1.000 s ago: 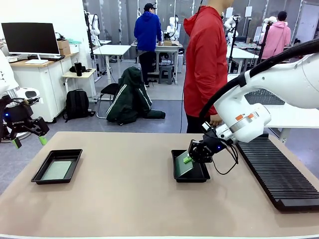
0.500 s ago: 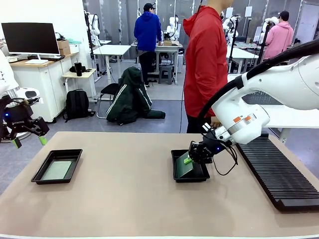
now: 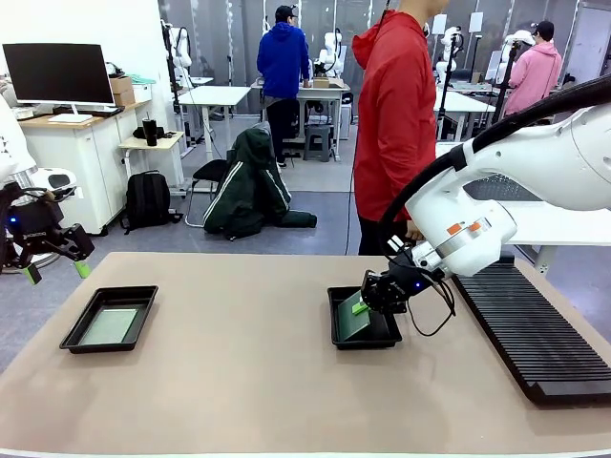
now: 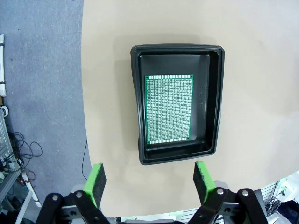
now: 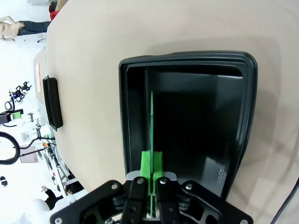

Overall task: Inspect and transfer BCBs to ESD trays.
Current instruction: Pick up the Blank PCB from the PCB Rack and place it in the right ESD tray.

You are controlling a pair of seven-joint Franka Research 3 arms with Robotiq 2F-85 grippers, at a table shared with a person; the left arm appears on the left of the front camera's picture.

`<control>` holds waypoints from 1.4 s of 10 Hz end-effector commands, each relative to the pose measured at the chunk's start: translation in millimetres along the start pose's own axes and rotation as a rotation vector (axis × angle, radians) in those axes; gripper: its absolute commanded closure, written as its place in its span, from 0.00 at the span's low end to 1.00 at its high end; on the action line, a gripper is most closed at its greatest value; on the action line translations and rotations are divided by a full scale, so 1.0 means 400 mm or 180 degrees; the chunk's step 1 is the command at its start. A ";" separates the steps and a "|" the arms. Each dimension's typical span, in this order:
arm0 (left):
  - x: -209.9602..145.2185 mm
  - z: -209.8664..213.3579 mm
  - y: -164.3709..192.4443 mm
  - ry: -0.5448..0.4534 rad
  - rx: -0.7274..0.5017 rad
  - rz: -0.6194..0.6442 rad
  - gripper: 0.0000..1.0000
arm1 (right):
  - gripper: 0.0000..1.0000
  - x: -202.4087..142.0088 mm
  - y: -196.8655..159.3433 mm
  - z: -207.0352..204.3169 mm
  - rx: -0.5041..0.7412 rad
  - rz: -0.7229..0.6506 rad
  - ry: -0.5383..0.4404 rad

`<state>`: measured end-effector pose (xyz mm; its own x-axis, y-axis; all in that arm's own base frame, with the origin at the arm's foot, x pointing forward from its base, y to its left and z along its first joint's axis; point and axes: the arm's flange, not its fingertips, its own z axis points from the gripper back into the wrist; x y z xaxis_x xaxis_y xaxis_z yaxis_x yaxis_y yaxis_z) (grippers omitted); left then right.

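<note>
BCBs, thin flat green circuit boards: two counted, and two shallow black plastic ESD trays on the beige worktop [image 3: 248,382]. Long black ribbed rack [image 3: 535,334] runs along the worktop's right edge. Left tray [image 3: 110,319] sits near the left edge; left wrist view shows the dotted grid face of the board [image 4: 169,109] lying flat inside it, which the front view only hints at. Right tray [image 3: 364,318] sits right of centre. Right wrist view shows second board [image 5: 152,140] edge-on, standing over the tray floor. Right arm reaches down to the tray, right gripper [image 3: 367,301] clamped on that board. Left gripper [image 4: 149,179] spread wide, empty, hanging off the worktop's left edge.
</note>
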<state>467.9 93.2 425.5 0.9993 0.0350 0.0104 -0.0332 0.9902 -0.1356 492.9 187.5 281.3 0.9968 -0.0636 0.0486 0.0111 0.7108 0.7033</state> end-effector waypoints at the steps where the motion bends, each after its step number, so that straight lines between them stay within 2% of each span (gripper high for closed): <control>1: 0.000 -0.003 0.002 -0.0010 0.0007 -0.0014 0.00 | 0.98 -0.001 0.008 0.007 -0.0151 -0.0036 -0.0030; 3: 0.000 -0.003 0.002 -0.0010 0.0007 -0.0014 0.00 | 0.98 -0.002 0.008 0.007 -0.0261 -0.0050 -0.0002; 5: 0.000 -0.003 0.002 -0.0010 0.0007 -0.0014 0.00 | 0.85 -0.003 0.012 0.010 -0.0365 -0.0097 0.0007; 8: 0.000 -0.003 0.002 -0.0010 0.0007 -0.0014 0.00 | 0.58 -0.006 0.045 0.023 -0.0623 -0.0059 0.0036; 11: 0.000 -0.003 0.002 -0.0010 0.0007 -0.0014 0.00 | 0.34 -0.012 0.130 0.064 -0.0937 0.0004 0.0043; 14: 0.000 -0.003 0.002 -0.0010 0.0007 -0.0014 0.00 | 0.08 -0.007 0.214 0.133 -0.1535 -0.0087 0.0110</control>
<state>467.9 93.2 425.5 0.9993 0.0349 0.0104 -0.0332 0.9902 -0.1356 486.0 204.9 362.5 0.9971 -0.0630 0.0439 0.0428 0.9309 0.3626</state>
